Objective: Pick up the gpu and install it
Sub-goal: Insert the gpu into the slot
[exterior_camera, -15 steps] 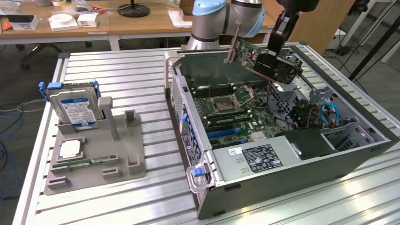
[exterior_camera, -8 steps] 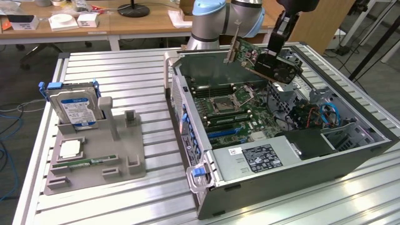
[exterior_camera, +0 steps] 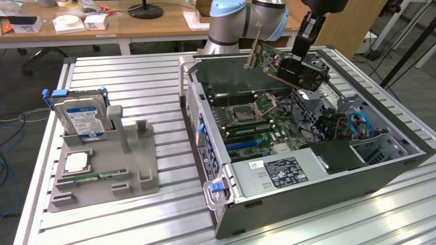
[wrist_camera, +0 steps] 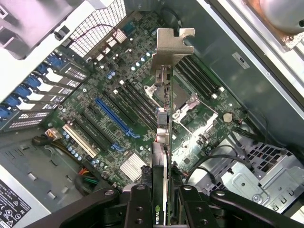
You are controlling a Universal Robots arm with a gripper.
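The gpu [exterior_camera: 291, 62] hangs tilted in the air over the open computer case [exterior_camera: 340, 176], not yet seated. The pincer [wrist_camera: 164, 206] is clamped on the end away from its silver bracket, probably to leave the connector edge free above the motherboard [wrist_camera: 142, 99]. I can't tell whether it lines up with a slot. The case lies on its side on the surface [exterior_camera: 122, 76], so cards go in from above.
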